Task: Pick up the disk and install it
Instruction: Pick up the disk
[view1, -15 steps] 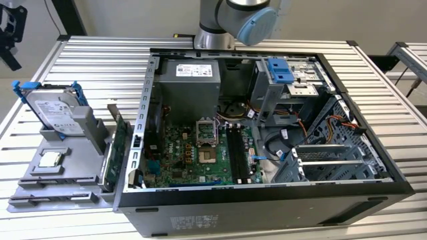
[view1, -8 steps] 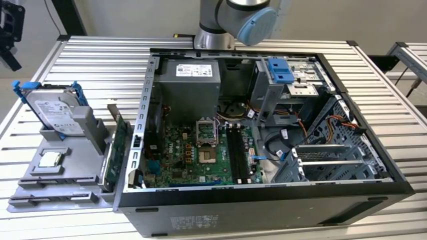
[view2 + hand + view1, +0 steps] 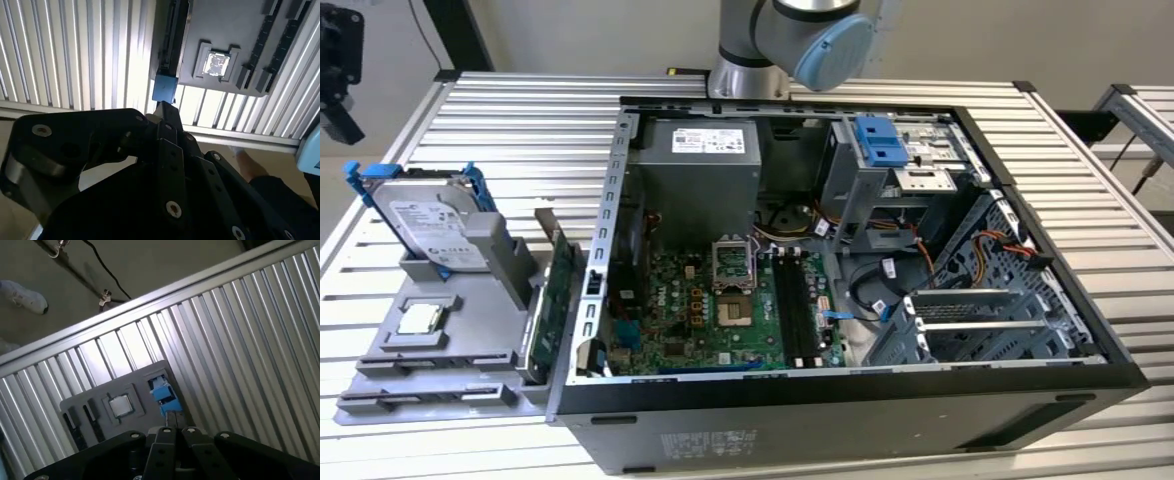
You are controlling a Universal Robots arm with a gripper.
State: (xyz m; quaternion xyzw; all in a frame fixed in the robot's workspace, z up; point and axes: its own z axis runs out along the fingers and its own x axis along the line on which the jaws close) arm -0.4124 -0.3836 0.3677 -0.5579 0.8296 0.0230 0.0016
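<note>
So, the disk [image 3: 434, 222] is found at the exterior view's left, stood on edge and tipped back a bit in a grey holder [image 3: 500, 252]. It's framed by blue rails, with the white label showing. It's kept well apart from the case [image 3: 854, 410], which is laid open on the ribbed surface [image 3: 1067, 150] with the board [image 3: 707, 300] exposed. A green card [image 3: 560, 290] is stood on edge between the holder and the case. Just in front of the disk, a chip [image 3: 420, 318] is seated in a grey tray [image 3: 400, 355]. Inside the case, a blue latch [image 3: 881, 140] is seen on the drive cage near the far wall, and the arm [image 3: 794, 35] is seen just past that wall.

In the second wrist view the claw [image 3: 165, 112] is seen from behind, held over the tray end of the surface. It's closed, tbh. A blue piece [image 3: 164, 90] is spotted just past its tip, at the tray's edge beside the chip. Floor is seen beyond the surface's edge.
</note>
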